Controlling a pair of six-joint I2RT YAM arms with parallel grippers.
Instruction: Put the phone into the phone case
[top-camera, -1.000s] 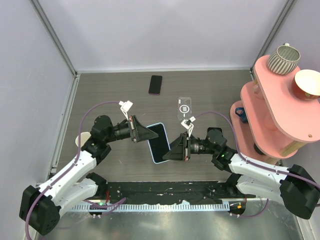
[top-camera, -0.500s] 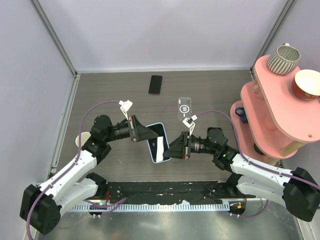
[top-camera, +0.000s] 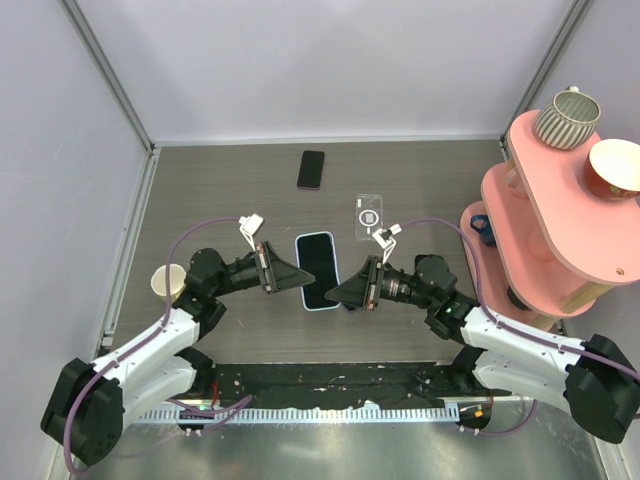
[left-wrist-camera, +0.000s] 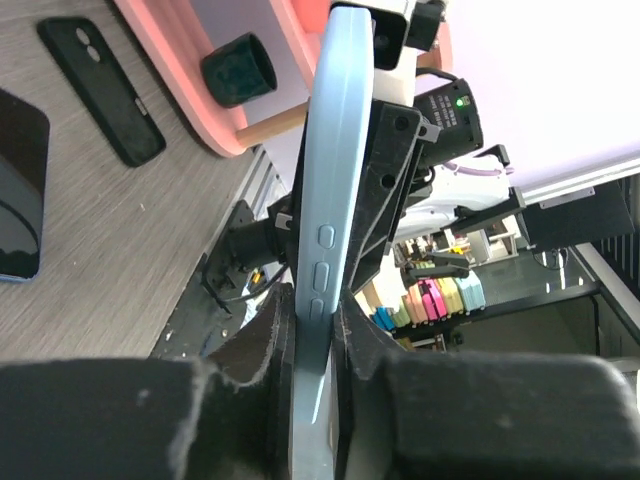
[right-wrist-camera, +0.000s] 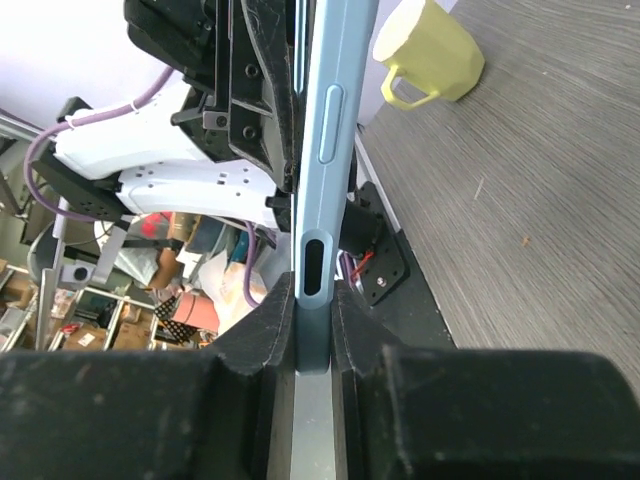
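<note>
Fingers meet from two sides in the overhead view: we see the left fingers (top-camera: 288, 272) and the right fingers (top-camera: 347, 290) each clamped on a long edge of a light-blue phone (top-camera: 318, 270), which lies flat between them with its dark screen up. The phone case (top-camera: 369, 216), a clear, colourless shell with a white ring mark, lies on the worktop (top-camera: 220, 190) beyond the right wrist, apart from that phone. Here we count two phones, the clamped one and a pink-rimmed phone (top-camera: 311, 169) farther back, plus one case and one yellow mug (top-camera: 166, 282). The left wrist view adds two dark things we do not find overhead. One is a matte black slab (left-wrist-camera: 100, 90) with twin lenses near the pink shelf (left-wrist-camera: 170, 60). The other is a glossy slab (left-wrist-camera: 20, 180) cut by the picture's border. Whether either is the all-black phone we cannot tell. One dark green cup (left-wrist-camera: 238, 68) stands on the shelf's lowest board. Only the right wrist view shows the clamped phone's slot and the mug's handle.
</note>
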